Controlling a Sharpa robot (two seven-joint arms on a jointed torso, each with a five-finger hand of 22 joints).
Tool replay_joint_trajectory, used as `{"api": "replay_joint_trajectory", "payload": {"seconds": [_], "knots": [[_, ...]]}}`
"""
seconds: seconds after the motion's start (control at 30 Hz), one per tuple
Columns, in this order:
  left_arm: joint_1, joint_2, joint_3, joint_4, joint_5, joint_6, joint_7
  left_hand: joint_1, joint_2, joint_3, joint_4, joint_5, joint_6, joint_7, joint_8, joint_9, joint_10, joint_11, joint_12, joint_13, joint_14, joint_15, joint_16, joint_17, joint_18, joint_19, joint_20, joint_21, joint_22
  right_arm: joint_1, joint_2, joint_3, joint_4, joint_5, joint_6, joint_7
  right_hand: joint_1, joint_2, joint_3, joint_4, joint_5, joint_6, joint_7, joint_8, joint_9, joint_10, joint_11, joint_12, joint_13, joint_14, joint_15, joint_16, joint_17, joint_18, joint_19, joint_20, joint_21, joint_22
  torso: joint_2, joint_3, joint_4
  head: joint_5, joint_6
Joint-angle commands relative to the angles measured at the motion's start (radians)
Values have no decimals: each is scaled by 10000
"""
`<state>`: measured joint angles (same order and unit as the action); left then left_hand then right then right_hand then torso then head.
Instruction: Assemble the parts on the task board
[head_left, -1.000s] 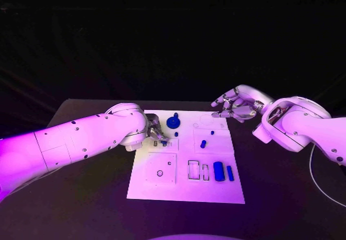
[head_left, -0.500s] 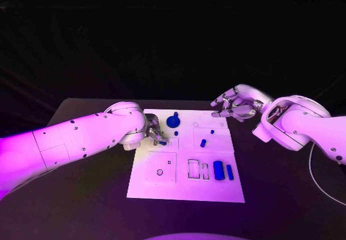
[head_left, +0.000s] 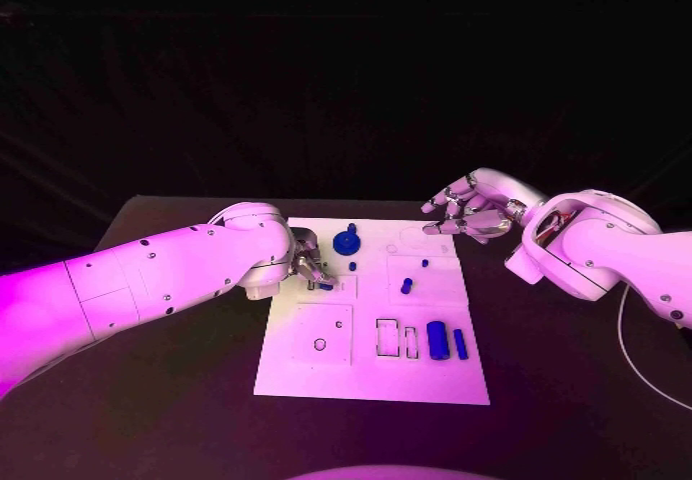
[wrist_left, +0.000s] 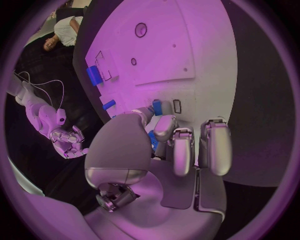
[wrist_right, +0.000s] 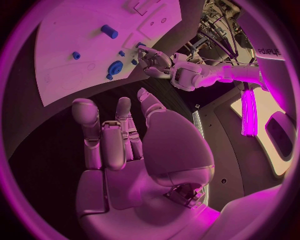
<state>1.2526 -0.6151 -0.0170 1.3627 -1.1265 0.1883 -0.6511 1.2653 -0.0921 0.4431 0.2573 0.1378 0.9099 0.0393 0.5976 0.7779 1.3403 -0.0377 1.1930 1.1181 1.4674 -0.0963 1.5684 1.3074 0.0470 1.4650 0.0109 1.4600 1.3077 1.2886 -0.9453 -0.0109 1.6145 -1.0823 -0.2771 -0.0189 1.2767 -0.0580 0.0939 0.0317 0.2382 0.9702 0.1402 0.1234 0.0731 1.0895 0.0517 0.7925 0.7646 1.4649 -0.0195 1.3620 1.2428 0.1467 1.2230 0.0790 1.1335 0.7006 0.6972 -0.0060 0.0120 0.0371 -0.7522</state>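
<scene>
Left hand down on the white task board's left edge, fingertips pinching a small blue part beside a slot. Right hand raised off the far right corner, fingers loosely spread, holding nothing. Board mid-tabletop.
</scene>
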Motion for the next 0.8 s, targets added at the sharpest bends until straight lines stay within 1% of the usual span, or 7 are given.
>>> {"api": "replay_joint_trajectory", "payload": {"seconds": [0.03,0.2,0.33,0.4,0.53,0.67,0.8], "knots": [[-32,30,-36,-42,-45,342,22,-125,-16,1523,-1444,-44,87,-77,65,34,85,-13,52,16,1034,0,24,2634,-89,443,19,-28,899,-5,12,1,24,-114,137,-21,46,71,-45,-17,66,40,2,61,-12,-83,11,-14,-14,306,-44,-66,-17,64,-75,5,-61,-25,4,11,-4,11,-25],[-30,103,-40,-108,-44,365,33,-366,-82,1493,-1365,-74,168,-112,117,81,139,-37,116,71,1034,-14,24,2634,-83,436,12,-47,881,-5,10,1,56,-95,153,-28,135,59,-44,-62,55,44,-2,73,-13,-95,6,-11,-29,303,-49,-79,-26,66,-77,4,-80,-40,-3,8,-1,14,-25],[-27,183,-42,-203,-14,465,24,-716,-103,1376,-1185,-90,257,-150,154,116,186,-65,172,117,1034,-37,24,2634,-79,433,-5,-63,867,-4,-2,1,84,-90,158,-38,135,59,-44,-62,55,44,-2,73,-13,-95,6,-11,-29,303,-49,-79,-26,66,-77,4,-80,-40,0,14,1,23,-30],[-26,221,-43,-256,-2,517,14,-855,-94,1320,-1110,-92,292,-165,163,127,208,-78,200,142,1034,-49,24,2634,-77,432,-15,-70,862,-4,-11,1,99,-89,160,-46,135,59,-44,-62,55,44,-2,73,-13,-95,6,-11,-29,303,-49,-79,-26,66,-77,4,-80,-40,4,22,2,23,-40],[-24,303,-44,-371,31,642,-11,-1156,-22,1209,-929,-92,359,-188,173,143,245,-97,246,185,1034,-67,24,2634,-75,432,-33,-82,855,-3,-30,1,166,-87,163,-49,203,56,-43,-96,25,56,-4,88,-13,-80,2,17,-20,305,-52,-80,-19,69,-80,1,-99,-60,-4,13,-3,31,-42],[-21,390,-44,-496,47,783,-36,-1432,28,1086,-777,-92,428,-211,185,160,291,-116,306,244,1034,-83,24,2634,-78,440,-50,-77,873,-2,-44,1,239,-87,167,-54,214,53,-46,-102,14,57,-4,91,-13,-82,1,14,-28,306,-52,-79,-16,67,-76,1,-98,-55,7,18,-2,29,-37],[-20,453,-44,-582,52,801,-53,-1602,36,986,-698,-96,481,-228,199,175,320,-130,340,274,1034,-94,24,2634,-82,448,-60,-68,894,-1,-55,1,255,-87,160,-54,234,43,-64,-112,-46,62,-5,100,-13,-73,2,27,-32,308,-53,-83,-15,66,-70,-1,-105,-58,0,5,5,16,-47]]}}
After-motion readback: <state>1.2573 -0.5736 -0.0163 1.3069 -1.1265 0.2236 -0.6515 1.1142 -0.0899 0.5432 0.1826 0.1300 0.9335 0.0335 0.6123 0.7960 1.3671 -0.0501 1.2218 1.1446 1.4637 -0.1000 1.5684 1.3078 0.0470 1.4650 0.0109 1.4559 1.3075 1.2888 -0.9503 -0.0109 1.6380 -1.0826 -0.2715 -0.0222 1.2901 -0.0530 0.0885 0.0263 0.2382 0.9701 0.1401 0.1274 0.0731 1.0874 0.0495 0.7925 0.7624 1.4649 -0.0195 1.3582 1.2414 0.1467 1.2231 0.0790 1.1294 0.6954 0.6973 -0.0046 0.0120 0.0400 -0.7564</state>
